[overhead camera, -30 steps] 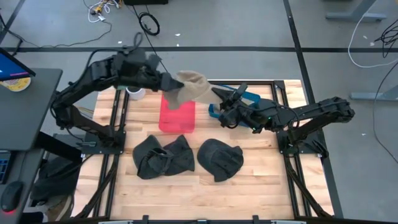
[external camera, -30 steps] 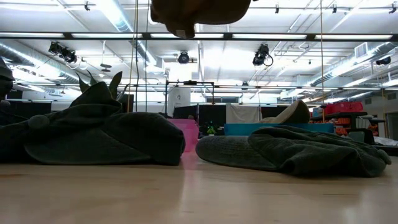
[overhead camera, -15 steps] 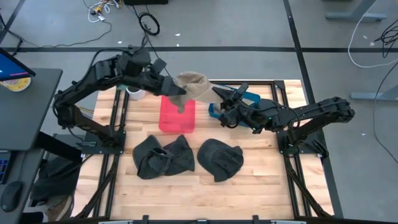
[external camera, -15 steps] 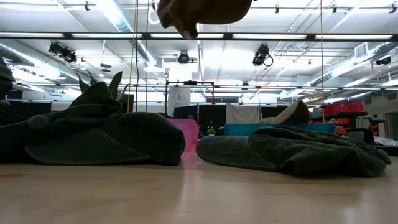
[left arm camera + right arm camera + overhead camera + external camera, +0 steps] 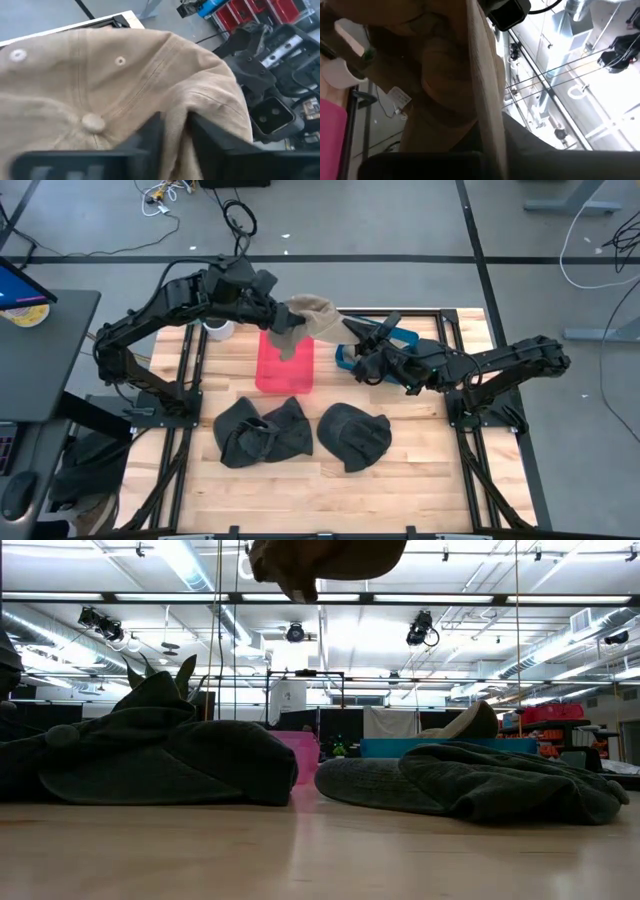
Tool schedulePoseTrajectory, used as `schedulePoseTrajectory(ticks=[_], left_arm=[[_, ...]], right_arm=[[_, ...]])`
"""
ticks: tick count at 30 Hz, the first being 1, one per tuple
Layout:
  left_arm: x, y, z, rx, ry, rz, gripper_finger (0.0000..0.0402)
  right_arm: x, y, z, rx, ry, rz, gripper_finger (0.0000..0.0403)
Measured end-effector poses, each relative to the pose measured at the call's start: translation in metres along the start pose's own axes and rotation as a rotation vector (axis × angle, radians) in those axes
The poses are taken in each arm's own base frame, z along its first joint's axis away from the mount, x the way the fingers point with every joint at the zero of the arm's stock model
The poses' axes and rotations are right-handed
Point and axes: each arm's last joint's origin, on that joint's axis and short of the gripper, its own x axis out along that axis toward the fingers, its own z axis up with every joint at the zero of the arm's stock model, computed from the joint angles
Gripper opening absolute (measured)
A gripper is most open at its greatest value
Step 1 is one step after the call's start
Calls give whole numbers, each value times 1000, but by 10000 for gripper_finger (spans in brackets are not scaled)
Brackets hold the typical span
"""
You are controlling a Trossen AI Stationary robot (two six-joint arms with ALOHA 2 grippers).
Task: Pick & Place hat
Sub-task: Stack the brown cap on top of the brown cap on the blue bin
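We see the tan hat (image 5: 312, 317) up in the air above the pink bin (image 5: 284, 363), at the far side of the bench (image 5: 400, 480). The left gripper (image 5: 283, 323) is clamped on its crown; in the left wrist view the cloth bunches between the two dark fingers (image 5: 150, 131). The right gripper (image 5: 352, 335) is at the brim's edge, clamped on it: the right wrist view shows the thin brim running into its fingers. No writing or label can be read on the hat.

We count four hats: the tan one aloft, another tan one in the blue bin, and two dark hats (image 5: 262, 431) (image 5: 353, 434) lying side by side on the near half of the bench, apart from each other. One blue bin (image 5: 403, 340) sits beside the pink one, partly under the right arm. There is bare wood in front of the dark hats.
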Motion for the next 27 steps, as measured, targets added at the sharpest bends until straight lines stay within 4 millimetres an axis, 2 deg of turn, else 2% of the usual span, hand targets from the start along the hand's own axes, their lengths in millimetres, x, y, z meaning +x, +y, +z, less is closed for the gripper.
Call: schedulePoseTrajectory(ticks=[2, 3, 9, 12, 17, 22, 27], left_arm=[[0, -3, 0, 36, 3, -34, 24], [0, -4, 0, 50, -1, -47, 16], [0, -7, 0, 93, -7, -69, 6], [-1, -6, 1, 105, -22, -57, 4], [-9, -2, 7, 95, -57, -52, 4], [-20, 0, 15, 100, -122, -52, 3], [-35, 2, 24, 150, -215, -26, 2]], right_arm=[[0, 0, 0, 37, 0, 0, 16], [0, 0, 0, 58, 2, -1, 16], [0, 0, -1, 217, 34, -11, 17], [0, -1, -2, 299, 75, -26, 31], [-4, -9, 0, 509, 60, -62, 81], [-10, -21, 9, 729, 0, -99, 149], [-12, -24, 12, 891, -19, -99, 212]])
